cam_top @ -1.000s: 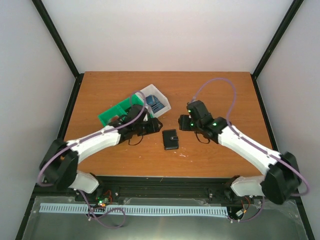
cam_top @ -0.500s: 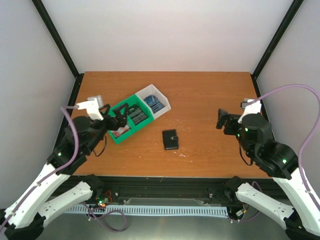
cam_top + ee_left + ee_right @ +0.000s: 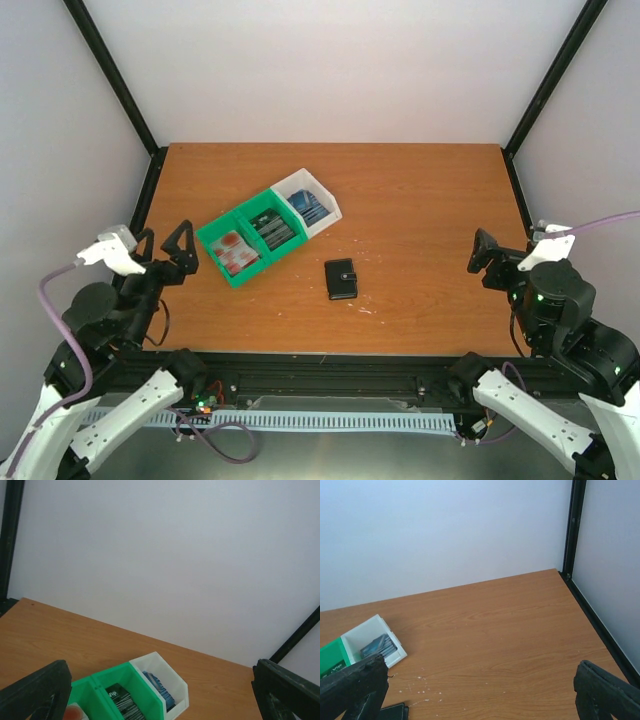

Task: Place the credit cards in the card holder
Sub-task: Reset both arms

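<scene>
Card holder (image 3: 341, 279) is my reference point here: it's lying shut and flat on the wooden table (image 3: 420, 190), not far from the front edge. Way off to its left, out by the table's side edge, the left gripper (image 3: 163, 245) hangs in the air with its jaws spread wide, fully released. Way off to the holder's right it's the same deal with the right gripper (image 3: 487, 256). Its jaws are wide apart too, and each wrist view just shows two black fingers out at the bottom corners. Beyond the holder and up to its left, clearly apart from it, sits the green and white bin (image 3: 258, 268), turned at an angle. The credit cards are all in there. Reddish cards (image 3: 233, 251) are in the green compartment furthest left of the holder, dark cards (image 3: 272, 229) in the middle green one, and blue cards (image 3: 309, 207) in the white end compartment, which is the furthest back.
</scene>
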Controlling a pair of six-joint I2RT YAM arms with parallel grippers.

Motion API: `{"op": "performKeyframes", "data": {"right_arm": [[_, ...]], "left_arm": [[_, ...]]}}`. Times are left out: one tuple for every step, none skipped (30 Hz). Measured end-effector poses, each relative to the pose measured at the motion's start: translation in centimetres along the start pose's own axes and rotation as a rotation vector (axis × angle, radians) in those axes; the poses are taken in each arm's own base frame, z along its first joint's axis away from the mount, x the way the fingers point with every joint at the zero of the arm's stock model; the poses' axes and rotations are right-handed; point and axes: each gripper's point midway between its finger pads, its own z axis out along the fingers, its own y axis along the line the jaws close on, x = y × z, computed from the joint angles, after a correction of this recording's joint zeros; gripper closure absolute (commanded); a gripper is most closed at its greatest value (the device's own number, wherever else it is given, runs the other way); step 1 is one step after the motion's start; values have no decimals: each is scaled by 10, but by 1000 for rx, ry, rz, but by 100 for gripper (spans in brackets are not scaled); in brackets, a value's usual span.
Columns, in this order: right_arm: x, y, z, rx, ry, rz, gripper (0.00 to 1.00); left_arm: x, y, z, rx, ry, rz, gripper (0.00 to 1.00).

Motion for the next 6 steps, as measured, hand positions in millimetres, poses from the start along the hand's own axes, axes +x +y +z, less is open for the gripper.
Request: {"op": "performKeyframes", "data": {"right_arm": [[-1, -1, -1, -1, -5, 5, 0], [-1, -2, -2, -1, -9, 9, 0], [0, -2, -2, 0, -10, 9, 0], [1, -2, 0, 2, -8, 8, 0], [3, -1, 1, 3, -4, 5, 0], [5, -1, 2, 5, 0, 2, 0]], "left_arm": [[-2, 3, -3, -6, -8, -3, 0], [-3, 5, -5, -11, -13, -4, 0], [-3, 7, -7, -16, -14, -4, 0], [-2, 9, -8, -23, -14, -2, 0], [-2, 11, -9, -29, -13, 0, 0], [-1, 12, -9, -35, -11, 3, 0]]}}
